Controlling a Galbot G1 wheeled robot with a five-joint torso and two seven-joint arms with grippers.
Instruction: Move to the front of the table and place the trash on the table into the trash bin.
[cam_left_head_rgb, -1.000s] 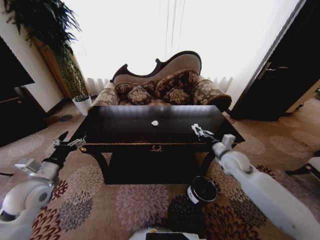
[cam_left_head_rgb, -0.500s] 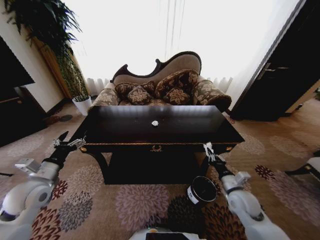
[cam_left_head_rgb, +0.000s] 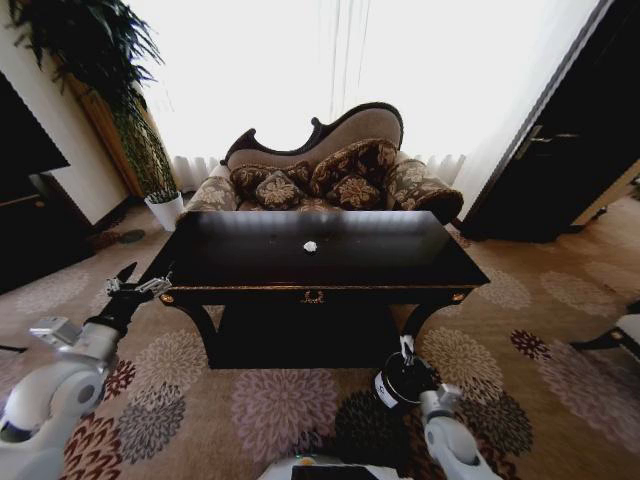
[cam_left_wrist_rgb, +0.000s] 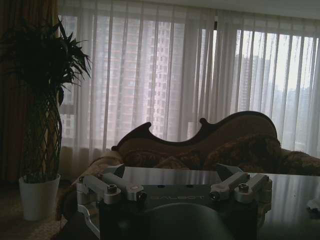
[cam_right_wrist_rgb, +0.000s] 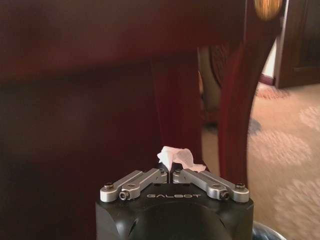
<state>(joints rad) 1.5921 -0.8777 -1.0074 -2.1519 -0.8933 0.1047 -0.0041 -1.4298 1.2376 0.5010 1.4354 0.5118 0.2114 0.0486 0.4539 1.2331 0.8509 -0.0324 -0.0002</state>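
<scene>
The dark glossy table (cam_left_head_rgb: 240, 262) stands in front of me with one white paper wad (cam_left_head_rgb: 310, 246) of the trash near its middle. The round dark trash bin (cam_left_head_rgb: 404, 381) sits on the carpet by the table's front right leg. My right gripper (cam_left_head_rgb: 406, 349) hangs low just above the bin. In the right wrist view it (cam_right_wrist_rgb: 170, 173) is shut on another white paper wad (cam_right_wrist_rgb: 176, 156), with the table leg (cam_right_wrist_rgb: 235, 100) close behind. My left gripper (cam_left_head_rgb: 138, 283) is held open off the table's front left corner, and stands open in the left wrist view (cam_left_wrist_rgb: 175, 189).
A patterned sofa (cam_left_head_rgb: 325, 170) stands behind the table, in front of bright curtains. A potted plant (cam_left_head_rgb: 150, 160) is at the back left, dark furniture (cam_left_head_rgb: 30, 210) on the left and a dark door (cam_left_head_rgb: 560, 150) on the right. Flowered carpet (cam_left_head_rgb: 280, 405) lies around the table.
My right arm has come down from the table's front right edge to just above the bin, carrying the paper wad. The left arm and the view have stayed still.
</scene>
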